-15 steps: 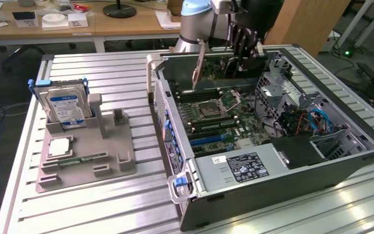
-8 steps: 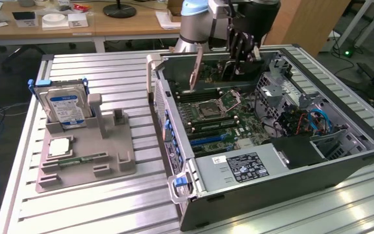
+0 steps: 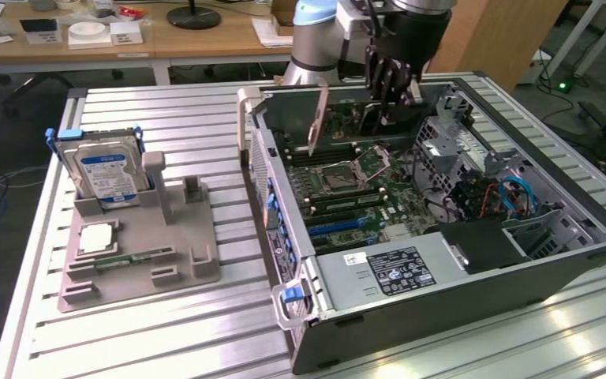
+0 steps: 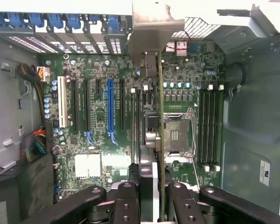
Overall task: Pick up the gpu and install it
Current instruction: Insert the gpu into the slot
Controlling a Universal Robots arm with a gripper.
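gpu (image 4: 154, 32) bracket: bare silvery metal. End effector (image 4: 151, 191): matt black. Table (image 3: 155, 118): ribbed metal.

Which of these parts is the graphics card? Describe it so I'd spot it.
Find the open computer case. Above its motherboard, the black gripper holds the gpu: a thin card on edge with a silvery end bracket, unlike the blue-labelled hard drive outside.

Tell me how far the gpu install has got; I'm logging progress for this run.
Pickup looks done: the gripper is shut on the gpu, held on edge. In hand: the card hangs over the motherboard inside the open computer case. Left: it is not yet seated in an expansion slot.
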